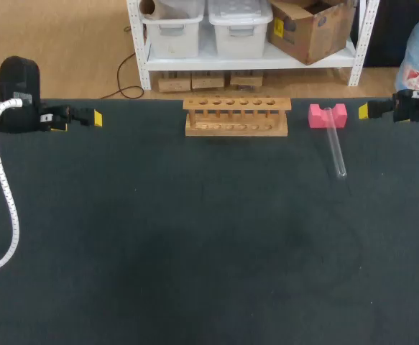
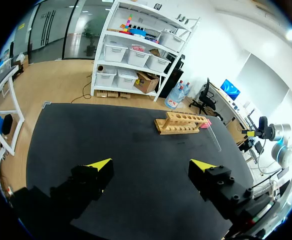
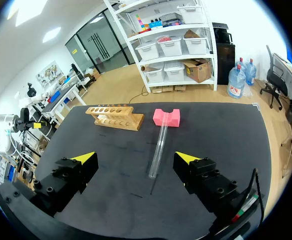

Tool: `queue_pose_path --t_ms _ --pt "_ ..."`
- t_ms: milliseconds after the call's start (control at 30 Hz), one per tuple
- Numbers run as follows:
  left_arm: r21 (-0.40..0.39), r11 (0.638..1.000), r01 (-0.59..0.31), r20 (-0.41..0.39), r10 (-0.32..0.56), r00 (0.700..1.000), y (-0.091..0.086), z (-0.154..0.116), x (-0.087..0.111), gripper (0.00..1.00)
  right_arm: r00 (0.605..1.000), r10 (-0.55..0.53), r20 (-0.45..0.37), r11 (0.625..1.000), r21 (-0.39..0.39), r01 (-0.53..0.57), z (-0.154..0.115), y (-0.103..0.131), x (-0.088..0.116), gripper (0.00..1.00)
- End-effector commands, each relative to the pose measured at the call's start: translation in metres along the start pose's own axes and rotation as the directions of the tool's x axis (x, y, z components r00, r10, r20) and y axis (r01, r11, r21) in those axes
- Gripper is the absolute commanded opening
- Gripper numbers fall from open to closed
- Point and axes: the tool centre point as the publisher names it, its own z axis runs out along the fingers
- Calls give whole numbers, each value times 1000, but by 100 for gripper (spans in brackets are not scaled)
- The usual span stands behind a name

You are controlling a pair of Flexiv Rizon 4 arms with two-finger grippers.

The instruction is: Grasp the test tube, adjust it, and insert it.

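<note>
The test tube [image 1: 335, 147] lay right of the rack [image 1: 236, 116], long axis running far to near, its far end propped on the pink block [image 1: 317, 115]. The left gripper [image 2: 151, 165] and the right gripper [image 3: 135, 158] had their jaws spread wide.

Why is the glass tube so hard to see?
Head view: the tube is clear, so the dark table shows through, leaving pale edges. Right wrist view: light glints along it, so it shows better. Left wrist view: just a thin pale line right of the rack.
</note>
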Motion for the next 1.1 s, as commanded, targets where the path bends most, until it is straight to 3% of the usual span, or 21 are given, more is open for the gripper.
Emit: queue_pose_path --t_ms 33,833,967,1100 --pt "-8 1000 2 -5 -2 1000 -2 0 -1 100 1000 -1 0 1000 -1 1 0 0 0 100" --pt "-8 1000 2 -5 -2 1000 -2 0 -1 100 1000 -1 0 1000 -1 1 0 0 0 100" --pt "9 995 -103 24 103 994 -4 -10 7 100 1000 -1 0 1000 -1 1 0 0 0 100" --pt "77 976 -205 65 200 978 0 -20 13 100 1000 -1 0 1000 -1 1 0 0 0 100"
